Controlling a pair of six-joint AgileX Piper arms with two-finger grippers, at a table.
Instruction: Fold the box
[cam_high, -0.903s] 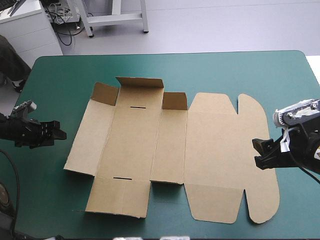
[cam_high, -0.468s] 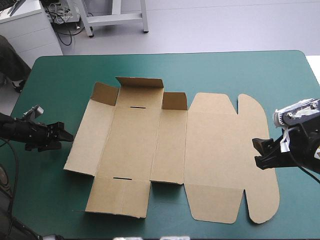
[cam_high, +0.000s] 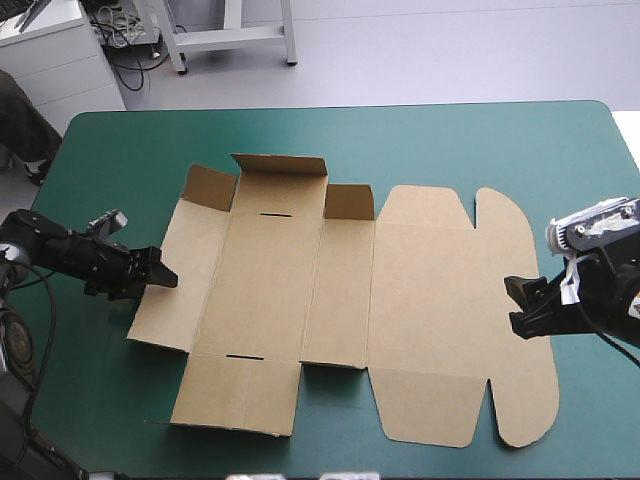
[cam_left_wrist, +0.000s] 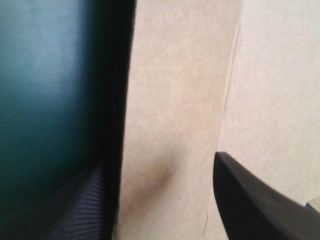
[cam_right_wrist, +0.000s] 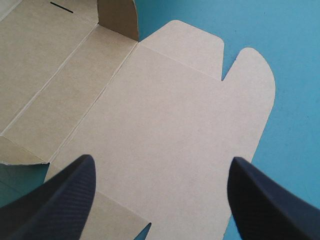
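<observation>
left gripper (cam_high: 165, 278) at the box (cam_high: 300, 270), jaws spread astride its left flap edge (nearer arm); right gripper (cam_high: 518, 306) spread too, above lid end.

A lab: teal-green table (cam_high: 450, 140), tangled cables (cam_high: 118, 30), white cabinet (cam_high: 55, 60).

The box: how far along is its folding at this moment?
Done: only the small flaps on the far and near edges of the box stand up; the rest lies flat. In hand: the open left gripper is at its left edge; the right gripper is open, holding nothing. Left: raising and tucking the walls.
</observation>
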